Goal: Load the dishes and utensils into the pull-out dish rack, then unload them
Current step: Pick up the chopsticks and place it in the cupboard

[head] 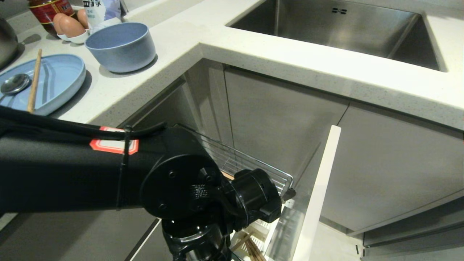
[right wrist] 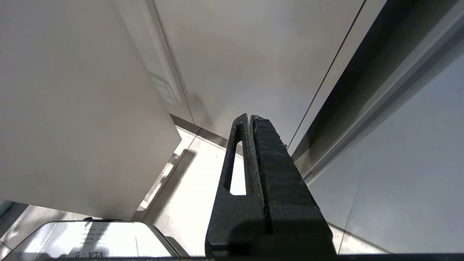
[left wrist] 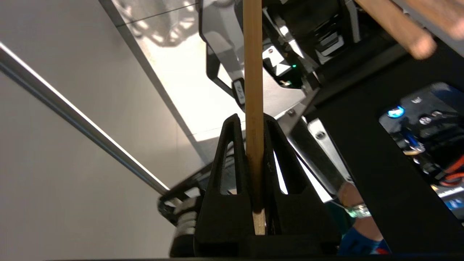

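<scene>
Clamped in the left tool (left wrist: 253,123), one chopstick (left wrist: 253,72) stands over the pull-out dish rack (head: 253,163); the right tool (right wrist: 250,117) is pressed together, parked beside cabinet fronts.

A speckled white stone countertop (head: 275,54) is set with a recessed steel sink (head: 348,29); flat grey cabinet doors (head: 282,123) are fitted below.

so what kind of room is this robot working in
Most likely a home kitchen: a pale stone countertop with a steel sink set into it, eggs and a blue bowl on top, and a pull-out dish rack drawn from the cabinets below.
</scene>
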You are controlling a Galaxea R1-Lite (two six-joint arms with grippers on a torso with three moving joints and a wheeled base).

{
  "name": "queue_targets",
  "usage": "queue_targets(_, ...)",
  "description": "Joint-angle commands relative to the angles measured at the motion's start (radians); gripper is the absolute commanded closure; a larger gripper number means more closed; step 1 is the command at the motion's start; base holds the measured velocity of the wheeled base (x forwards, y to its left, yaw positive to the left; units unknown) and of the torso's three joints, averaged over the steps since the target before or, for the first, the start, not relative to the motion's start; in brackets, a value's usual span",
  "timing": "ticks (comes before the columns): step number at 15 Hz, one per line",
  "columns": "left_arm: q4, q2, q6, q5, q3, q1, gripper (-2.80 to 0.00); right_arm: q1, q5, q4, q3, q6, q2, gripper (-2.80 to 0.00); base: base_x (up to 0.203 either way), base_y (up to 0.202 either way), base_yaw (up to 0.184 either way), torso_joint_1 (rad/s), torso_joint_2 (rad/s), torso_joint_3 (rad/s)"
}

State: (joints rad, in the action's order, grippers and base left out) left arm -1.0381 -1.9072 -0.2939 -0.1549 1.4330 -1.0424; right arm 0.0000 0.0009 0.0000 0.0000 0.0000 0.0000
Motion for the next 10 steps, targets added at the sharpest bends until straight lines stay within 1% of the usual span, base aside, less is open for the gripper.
queue_targets(1,-0.004,-0.045,0.021,-0.002,0.013,0.018,0.0,0.0,0.001,0.0,0.0,0.0,0.0,0.0,0.0,0.0,0.0,0.0,0.0,0.0)
queue_targets(6,0.016,-0.115,0.077,0.0,0.064,0.059,0.0,0.0,0.001,0.0,0.0,0.0,0.0,0.0,0.0,0.0,0.0,0.0,0.0,0.0)
queue_targets(10,0.02,-0.175,0.085,0.007,0.112,0.077,0.0,0.0,0.001,0.0,0.0,0.0,0.0,0.0,0.0,0.0,0.0,0.0,0.0,0.0)
